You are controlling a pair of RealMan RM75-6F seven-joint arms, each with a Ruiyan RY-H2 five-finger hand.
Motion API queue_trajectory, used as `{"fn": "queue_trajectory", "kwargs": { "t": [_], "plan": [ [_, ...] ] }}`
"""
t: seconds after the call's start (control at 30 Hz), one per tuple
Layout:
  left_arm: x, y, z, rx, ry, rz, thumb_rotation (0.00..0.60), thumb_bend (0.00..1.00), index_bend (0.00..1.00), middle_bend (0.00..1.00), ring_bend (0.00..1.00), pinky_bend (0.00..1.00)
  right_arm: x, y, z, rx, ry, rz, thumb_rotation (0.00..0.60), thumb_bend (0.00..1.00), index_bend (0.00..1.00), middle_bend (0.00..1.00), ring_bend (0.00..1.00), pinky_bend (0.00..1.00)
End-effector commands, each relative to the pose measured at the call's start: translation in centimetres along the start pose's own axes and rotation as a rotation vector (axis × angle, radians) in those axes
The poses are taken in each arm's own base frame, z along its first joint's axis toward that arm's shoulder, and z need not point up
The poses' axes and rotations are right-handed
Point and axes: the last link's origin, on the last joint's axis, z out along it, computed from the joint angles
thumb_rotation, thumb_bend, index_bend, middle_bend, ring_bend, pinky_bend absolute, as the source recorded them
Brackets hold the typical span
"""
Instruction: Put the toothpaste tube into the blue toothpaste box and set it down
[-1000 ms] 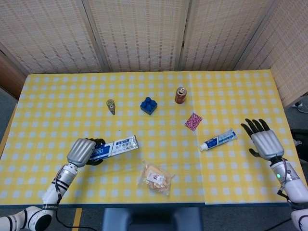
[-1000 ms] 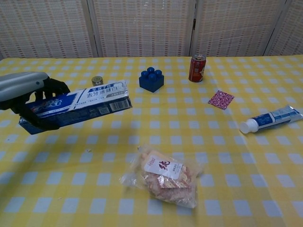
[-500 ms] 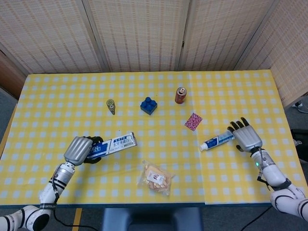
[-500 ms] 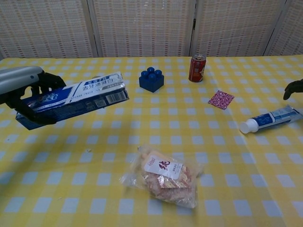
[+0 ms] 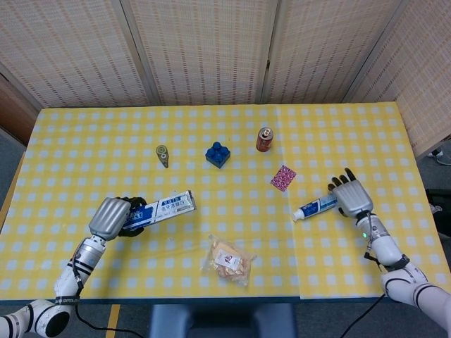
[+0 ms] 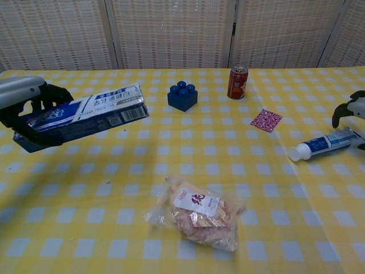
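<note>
My left hand [image 5: 111, 217] [image 6: 23, 100] grips the blue toothpaste box [image 5: 161, 209] [image 6: 85, 112] by its left end and holds it lifted off the table, its free end pointing right. The white and blue toothpaste tube [image 5: 316, 206] [image 6: 324, 144] lies flat on the right side of the table, cap toward the left. My right hand [image 5: 350, 197] [image 6: 349, 110] hovers over the tube's tail end with its fingers spread, holding nothing; whether it touches the tube I cannot tell.
A snack bag [image 5: 228, 261] [image 6: 195, 214] lies near the front edge at the middle. Further back stand a blue toy brick [image 5: 218, 154] [image 6: 182, 95], a red can [image 5: 264, 139] [image 6: 237, 83], a small patterned pink square [image 5: 283, 177] [image 6: 266, 120] and a small round tin [image 5: 162, 153].
My right hand has moved in from the right edge to just above the tube's tail. My left hand has raised the box a little and shifted it left.
</note>
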Motion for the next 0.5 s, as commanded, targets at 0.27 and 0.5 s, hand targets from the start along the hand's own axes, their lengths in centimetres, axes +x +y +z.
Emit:
{"fn": "queue_trajectory", "kwargs": {
  "t": [0.27,0.5],
  "plan": [
    [0.07,-0.17,0.02,0.004,-0.003,-0.006,0.600,0.23,0.43,0.73,0.56,0.59,-0.47,-0.82,1.04,0.002,0.008,-0.030,0.600,0.31,0.39,0.24,0.20,0.00],
    [0.15,-0.34,0.06,0.009,-0.005,-0.008,0.600,0.23,0.43,0.73,0.56,0.59,-0.38,-1.17,1.33,0.004,0.049,-0.054,0.600,0.31,0.53,0.39,0.33,0.32]
  ]
}}
